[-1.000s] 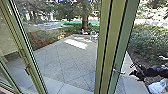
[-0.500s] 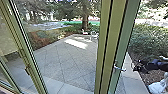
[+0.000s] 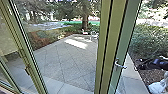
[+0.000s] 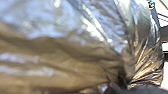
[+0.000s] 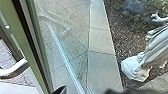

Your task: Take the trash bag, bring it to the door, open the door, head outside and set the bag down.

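My right gripper [image 3: 138,65] stands open at the right of the head view, just right of the metal handle [image 3: 121,65] on the green-framed door [image 3: 122,45]. In the right wrist view a dark finger of my right gripper [image 5: 85,90] rises at the bottom, with another dark shape farther right. The handle [image 5: 13,69] is curved and shiny, apart from that finger. Close to the left wrist camera, the shiny dark trash bag [image 4: 62,57] bunches into tight folds, and my left gripper [image 4: 135,89] is shut on its gathered neck.
Beyond the glass lies a paved yard [image 3: 67,62] with a tree [image 3: 85,21] behind. A green post [image 3: 103,47] rises beside the door. To the right are bushes [image 3: 148,37], bare soil [image 5: 120,32] and a white statue [image 5: 136,67]; another frame [image 3: 26,57] stands left.
In the head view, my right gripper has shifted up and slightly right. The door handle stands a little higher and farther right, and the door edge has shifted slightly.
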